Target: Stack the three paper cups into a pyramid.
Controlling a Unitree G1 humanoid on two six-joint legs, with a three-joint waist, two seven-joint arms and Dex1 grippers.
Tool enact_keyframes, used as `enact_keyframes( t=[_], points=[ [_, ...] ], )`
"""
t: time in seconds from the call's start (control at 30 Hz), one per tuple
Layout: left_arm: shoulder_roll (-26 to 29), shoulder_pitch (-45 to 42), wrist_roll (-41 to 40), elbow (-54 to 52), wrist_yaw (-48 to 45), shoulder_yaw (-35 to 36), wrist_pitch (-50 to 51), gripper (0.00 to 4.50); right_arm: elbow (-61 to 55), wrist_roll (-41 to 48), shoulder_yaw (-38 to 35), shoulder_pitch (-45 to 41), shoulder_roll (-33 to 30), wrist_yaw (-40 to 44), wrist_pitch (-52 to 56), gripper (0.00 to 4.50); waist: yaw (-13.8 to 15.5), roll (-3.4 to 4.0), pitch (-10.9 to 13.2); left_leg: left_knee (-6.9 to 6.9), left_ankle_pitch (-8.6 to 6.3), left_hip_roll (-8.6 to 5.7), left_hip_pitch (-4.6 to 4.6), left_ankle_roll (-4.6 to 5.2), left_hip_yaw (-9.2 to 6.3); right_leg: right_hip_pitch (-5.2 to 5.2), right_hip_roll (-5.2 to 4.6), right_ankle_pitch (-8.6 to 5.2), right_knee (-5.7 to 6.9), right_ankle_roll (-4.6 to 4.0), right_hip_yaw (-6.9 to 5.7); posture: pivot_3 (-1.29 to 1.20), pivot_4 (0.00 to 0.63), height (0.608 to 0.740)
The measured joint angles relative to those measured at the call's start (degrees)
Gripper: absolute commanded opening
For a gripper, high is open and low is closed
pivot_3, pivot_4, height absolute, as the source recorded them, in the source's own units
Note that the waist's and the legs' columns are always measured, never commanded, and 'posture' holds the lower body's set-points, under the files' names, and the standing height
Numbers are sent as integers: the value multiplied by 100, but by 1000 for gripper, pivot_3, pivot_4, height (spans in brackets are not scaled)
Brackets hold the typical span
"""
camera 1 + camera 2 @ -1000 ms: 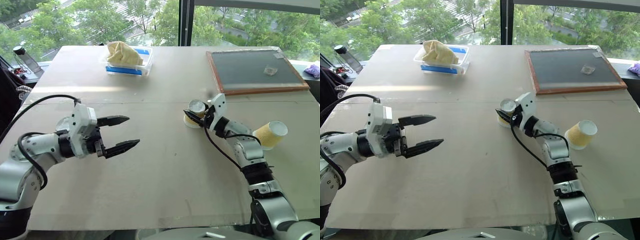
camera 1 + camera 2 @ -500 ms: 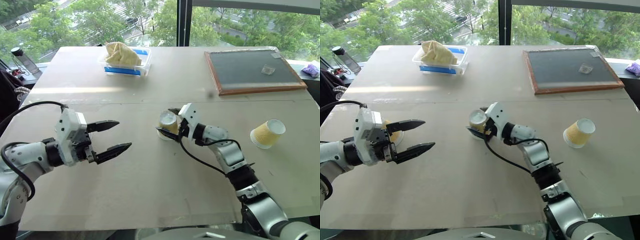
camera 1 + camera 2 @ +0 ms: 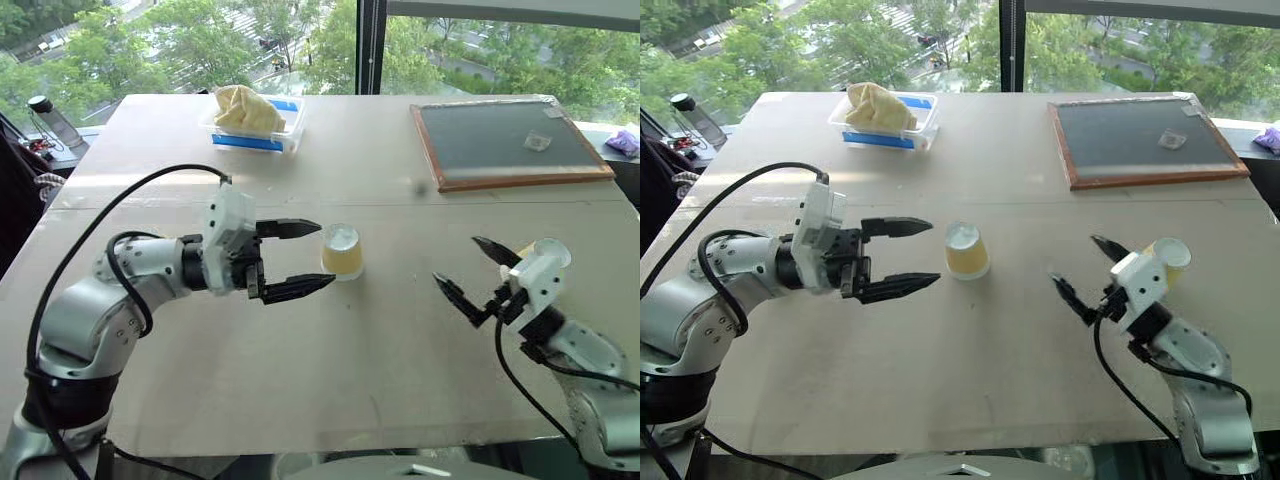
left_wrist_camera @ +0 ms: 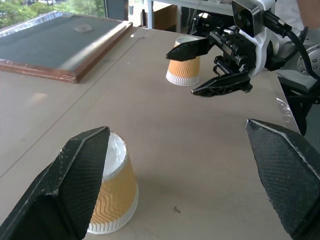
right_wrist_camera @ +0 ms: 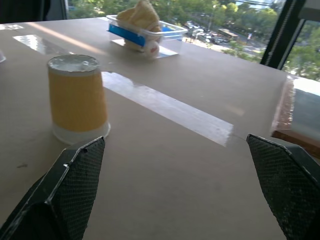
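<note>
Right gripper [image 3: 1078,270] releases cup [image 3: 966,250] upside down mid-table, withdraws with fingers spread; left gripper [image 3: 912,255], also spread, now beside it. First base cup placed.

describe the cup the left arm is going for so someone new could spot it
Start at the framed dark board at the table's far right, then come toward the table's middle. The paper cup stands upside down, alone, just beyond the left gripper. The other visible cup sits behind the right gripper.
</note>
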Motion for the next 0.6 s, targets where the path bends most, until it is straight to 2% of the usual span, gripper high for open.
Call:
enact_keyframes(
  t=[0.1, 0.2, 0.6],
  points=[
    [-233, -679, 53, 311, -258, -409, 0, 4500, 195, -245, -1140, 327, 87, -606, -587, 4490, 65, -10, -5, 14, 0, -2, 1, -1, -2, 16, 0, -1, -3, 1, -2, 0, 150, 740],
    [-298, -912, 160, 414, -396, -569, -13, 4500, 439, -274, -1398, 359, 239, -895, -669, 4490, -3, -11, -6, 11, 0, 1, 3, -1, 1, 15, 2, 0, -6, 0, 2, 0, 150, 740],
    [-318, -993, 238, 447, -564, -616, 2, 4500, 1295, 436, -1304, -10, 438, -1031, -282, 4490, 27, 0, 0, 6, 0, 1, 1, 0, 3, 13, 3, 0, -8, -1, 7, 0, 150, 740]
  ],
)
